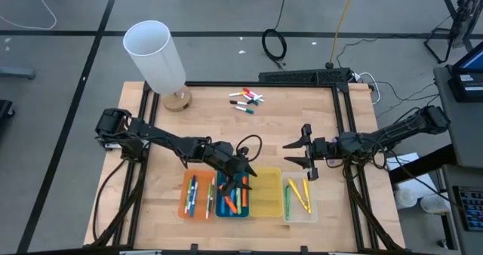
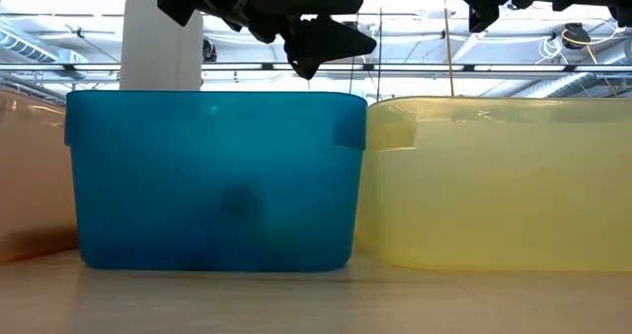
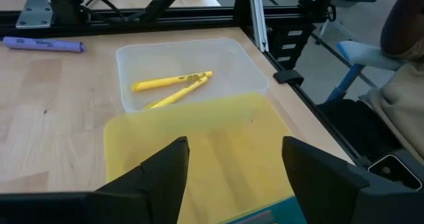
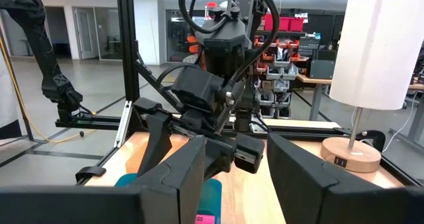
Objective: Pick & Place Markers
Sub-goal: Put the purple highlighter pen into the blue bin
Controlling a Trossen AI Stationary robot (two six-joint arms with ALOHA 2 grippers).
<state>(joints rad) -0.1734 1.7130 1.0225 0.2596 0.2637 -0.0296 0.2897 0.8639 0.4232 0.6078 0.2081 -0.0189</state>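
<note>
Now | left tool (image 1: 243, 172) wide, empty, over blue tray (image 1: 232, 207) | no writing legible

No text can be read anywhere; the purple marker (image 3: 44, 44) and the yellow markers (image 3: 171, 82) carry dark print, too small to make out.

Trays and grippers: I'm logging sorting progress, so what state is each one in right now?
orange tray: holds markers
blue tray: holds markers
yellow tray: empty
clear tray: holds yellow markers
loose markers: lying unsorted on the table
left gripper: open, empty, above the blue tray
right gripper: open, empty, above the table
</note>
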